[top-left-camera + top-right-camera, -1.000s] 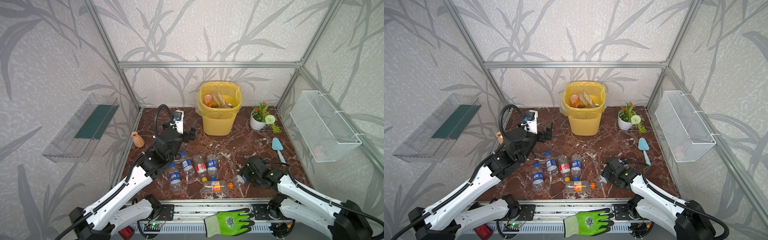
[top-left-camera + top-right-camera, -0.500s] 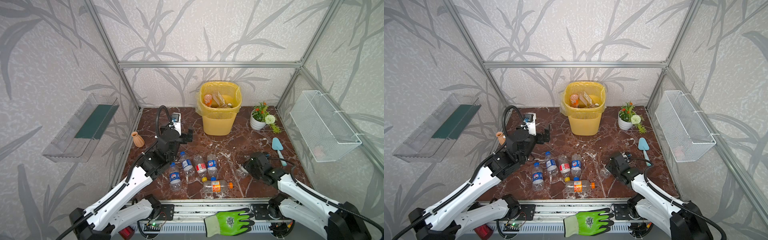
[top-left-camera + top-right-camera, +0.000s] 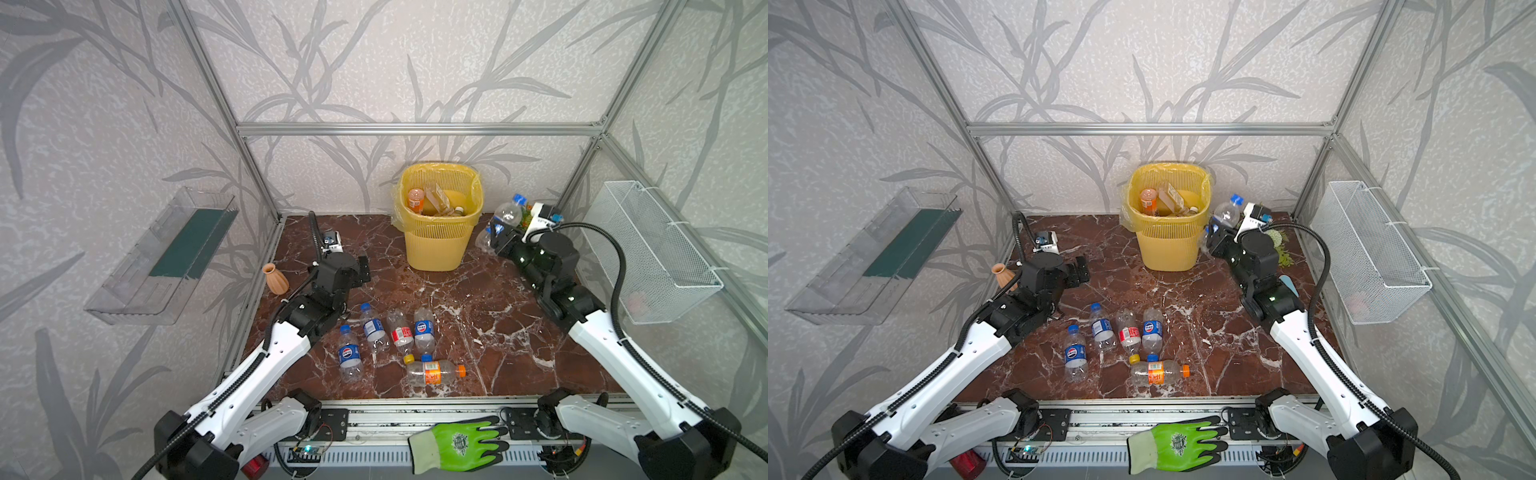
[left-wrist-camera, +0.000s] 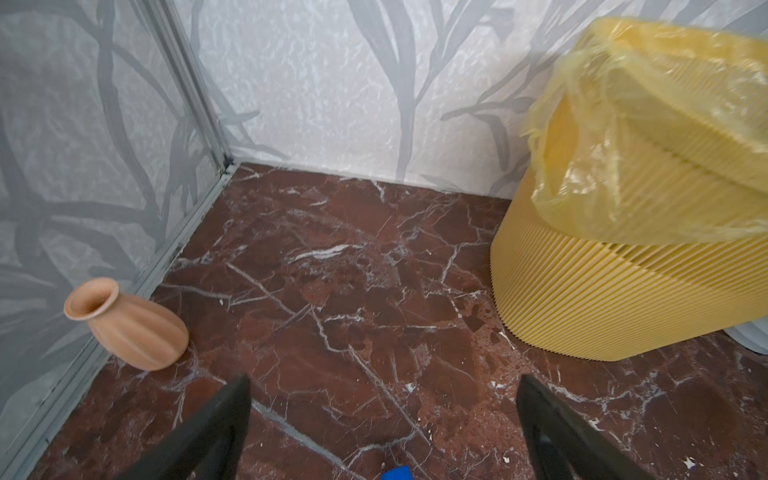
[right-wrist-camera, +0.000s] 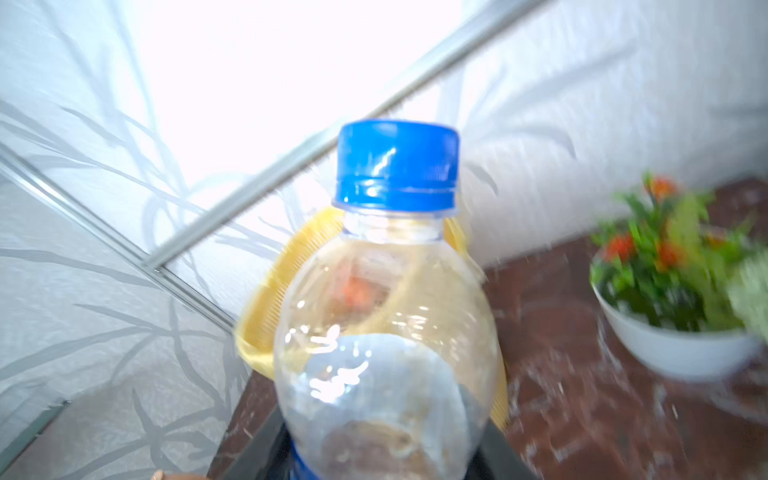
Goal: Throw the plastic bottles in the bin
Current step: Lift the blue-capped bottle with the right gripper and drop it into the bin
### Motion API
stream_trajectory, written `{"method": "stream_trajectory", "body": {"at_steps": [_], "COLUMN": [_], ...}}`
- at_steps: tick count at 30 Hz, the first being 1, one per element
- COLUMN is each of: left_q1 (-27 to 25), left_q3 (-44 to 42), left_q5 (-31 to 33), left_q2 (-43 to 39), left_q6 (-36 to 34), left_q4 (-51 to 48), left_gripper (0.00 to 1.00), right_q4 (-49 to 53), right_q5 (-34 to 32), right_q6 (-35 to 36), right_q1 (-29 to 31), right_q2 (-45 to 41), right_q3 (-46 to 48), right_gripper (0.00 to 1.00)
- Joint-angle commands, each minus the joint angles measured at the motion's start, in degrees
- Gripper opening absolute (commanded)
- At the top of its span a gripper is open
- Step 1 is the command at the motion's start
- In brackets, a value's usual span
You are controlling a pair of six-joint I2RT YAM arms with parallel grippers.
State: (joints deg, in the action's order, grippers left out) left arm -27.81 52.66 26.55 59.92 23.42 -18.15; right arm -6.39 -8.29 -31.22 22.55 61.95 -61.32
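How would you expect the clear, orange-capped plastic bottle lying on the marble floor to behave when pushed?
The clear, orange-capped plastic bottle looks empty, so it is probably light. Lying on its round side, it may well roll. Its thin wall would likely dent.

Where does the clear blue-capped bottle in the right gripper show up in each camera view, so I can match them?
In a top view: the held bottle is raised, just right of the bin and near its rim.
In a top view: the held bottle is in the same spot, right of the bin.
Left wrist: not in it; the bin is.
Right wrist: the held bottle is close up, with the bin behind it.
Shared landmark: the yellow bin.
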Motion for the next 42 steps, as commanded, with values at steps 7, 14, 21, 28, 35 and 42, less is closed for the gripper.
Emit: {"method": "stream_trajectory", "body": {"at_steps": [7,14,21,28,35,42], "left_q1": [3.06,3.2,3.27,3.2,3.19,3.19], "left_q3": [-2.67,-2.14,-0.67,-3.08,-4.99,-7.69], "left_q5": [-4.28,-4.41,-4.69,-3.14,-5.51,-10.9], "left_q2": [0.62,0.4,-1.53,-7.22,-9.74,-8.15], "left_q6": [8.03,9.0,8.5,9.38,8.56,13.55], "left_q4": [-5.3,-6.36,-8.83,-9.46,-11.92,-12.31], "left_gripper": [0.99,0.99,0.99,0.99,0.99,0.99], "right_q4": [-20.95,-12.69,2.02,1.24,-0.97,-0.28], "right_q5": [2.58,7.98,6.76,3.05,2.12,3.55], "right_q6": [14.9,11.45,13.28,16.35,13.44,8.27], "right_q1": [2.23,2.24,0.55,0.48,-1.54,-4.06], "right_q2": [2.33,24.78,32.62,23.57,16.35,9.62], "right_q3": [-9.27,-24.32,-37.04,-31.14,-18.72,-2.2], "right_gripper": [0.53,0.58,0.95,0.99,1.0,1.0]}}
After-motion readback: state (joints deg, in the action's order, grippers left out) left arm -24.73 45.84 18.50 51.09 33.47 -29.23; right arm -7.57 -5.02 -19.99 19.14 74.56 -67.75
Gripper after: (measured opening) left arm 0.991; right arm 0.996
